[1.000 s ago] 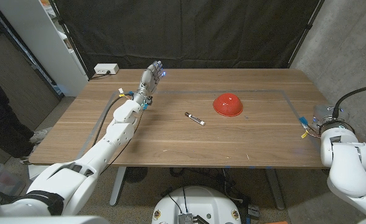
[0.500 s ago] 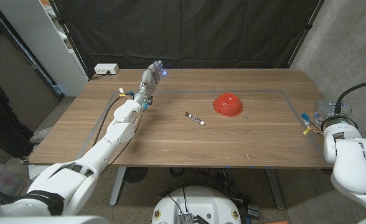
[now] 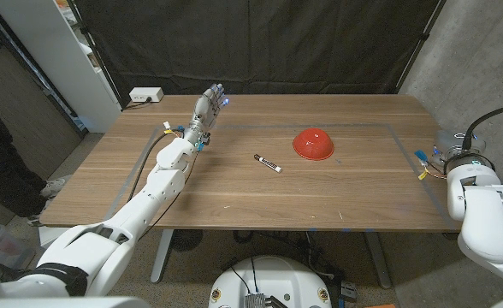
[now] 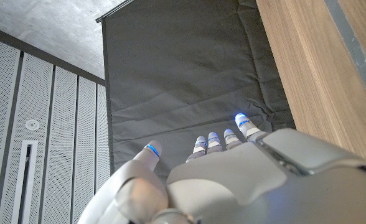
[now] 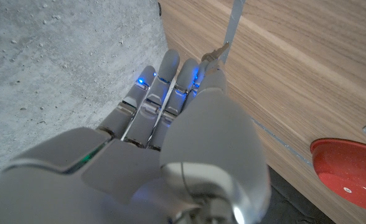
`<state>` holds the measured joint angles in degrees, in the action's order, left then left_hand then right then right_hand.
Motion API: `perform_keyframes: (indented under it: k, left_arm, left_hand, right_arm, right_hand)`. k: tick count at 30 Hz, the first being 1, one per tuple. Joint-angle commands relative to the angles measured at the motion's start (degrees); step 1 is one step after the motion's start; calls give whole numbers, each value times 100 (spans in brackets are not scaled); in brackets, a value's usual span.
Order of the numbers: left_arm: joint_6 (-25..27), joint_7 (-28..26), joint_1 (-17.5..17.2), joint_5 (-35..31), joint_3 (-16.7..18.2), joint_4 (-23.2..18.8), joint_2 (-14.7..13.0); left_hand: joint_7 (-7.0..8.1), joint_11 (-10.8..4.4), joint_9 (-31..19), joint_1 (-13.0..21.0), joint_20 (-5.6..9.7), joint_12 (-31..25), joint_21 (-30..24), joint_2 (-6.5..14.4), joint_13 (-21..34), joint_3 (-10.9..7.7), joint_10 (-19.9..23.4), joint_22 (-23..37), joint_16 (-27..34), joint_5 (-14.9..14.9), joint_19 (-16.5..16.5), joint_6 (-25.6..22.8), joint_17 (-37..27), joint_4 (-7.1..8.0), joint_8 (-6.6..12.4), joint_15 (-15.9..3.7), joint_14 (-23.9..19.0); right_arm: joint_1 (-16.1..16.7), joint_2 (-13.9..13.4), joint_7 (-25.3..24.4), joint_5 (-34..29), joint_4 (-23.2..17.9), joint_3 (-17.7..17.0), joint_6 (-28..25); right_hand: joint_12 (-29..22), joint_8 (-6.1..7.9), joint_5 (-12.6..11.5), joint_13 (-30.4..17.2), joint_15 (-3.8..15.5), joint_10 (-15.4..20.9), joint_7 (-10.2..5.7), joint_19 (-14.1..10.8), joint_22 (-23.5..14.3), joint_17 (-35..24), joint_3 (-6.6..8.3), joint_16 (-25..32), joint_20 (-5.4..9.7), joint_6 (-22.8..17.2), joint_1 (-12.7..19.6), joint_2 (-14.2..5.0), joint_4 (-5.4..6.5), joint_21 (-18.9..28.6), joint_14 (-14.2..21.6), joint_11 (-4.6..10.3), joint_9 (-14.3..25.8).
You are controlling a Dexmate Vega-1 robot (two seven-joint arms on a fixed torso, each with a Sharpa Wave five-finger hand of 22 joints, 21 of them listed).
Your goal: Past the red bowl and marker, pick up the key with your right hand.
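**Key in the right hand, none seen on the wooden table**

Leftmost, the left hand (image 3: 209,107) is held near the far edge, fingers straight and slightly apart, empty. The black-and-white marker (image 3: 268,162) lies mid-table, the upturned red bowl (image 3: 313,143) just beside it. At the right edge, the right hand (image 5: 170,118) is extended with fingers together, gripping a small key.

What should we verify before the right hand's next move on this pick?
1. Key located: ok; held in the right hand.
2. Right hand free: not ok; fingers straight, holding a small key.
3. Right hand over the table: not ok; it is at the right edge.
4. Red bowl and marker located: ok; mid-table, apart, bowl upside down.
5. Left hand out of the way: ok; far-left side, holding nothing.
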<state>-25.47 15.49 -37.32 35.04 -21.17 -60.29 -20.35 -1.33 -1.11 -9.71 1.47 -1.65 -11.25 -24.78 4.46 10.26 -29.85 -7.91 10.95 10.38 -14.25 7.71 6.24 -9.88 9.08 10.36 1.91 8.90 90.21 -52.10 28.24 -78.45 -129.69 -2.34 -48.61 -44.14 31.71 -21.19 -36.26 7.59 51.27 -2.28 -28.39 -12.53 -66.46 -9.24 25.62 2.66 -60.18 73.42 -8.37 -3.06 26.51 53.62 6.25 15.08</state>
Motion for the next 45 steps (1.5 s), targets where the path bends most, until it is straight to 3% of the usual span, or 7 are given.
perform_keyframes:
  k: [1, 45]
  left_arm:
    - [-26, 15, -10, 19, 12, 7, 4]
    - [-2, -89, -204, 50, 42, -326, -130]
  left_hand:
    - [-8, -5, -20, 69, 15, -13, 19, 340, 24, 11, -12, -3, 8, -30, -9, 6, -9, 3, 3, -2, -24]
    - [-3, -1, -20, 76, 12, -14, 51, 352, 24, 19, -6, -2, 5, -37, -23, 7, -9, 5, 1, 1, -22]
  right_arm:
    - [-17, 36, -29, -166, -69, -127, 77]
    - [-204, 543, -174, -507, -139, -507, 714]
  right_hand:
    - [-9, 40, -23, -27, 483, 11, -203, 61, 3, -22, -63, -6, 576, -201, 36, -14, 8, 37, 5, 43, 31]
    - [2, 24, -48, -95, 487, 41, -199, 124, 13, -97, -201, -84, 632, -228, 126, -40, 80, 118, 22, 61, 147]
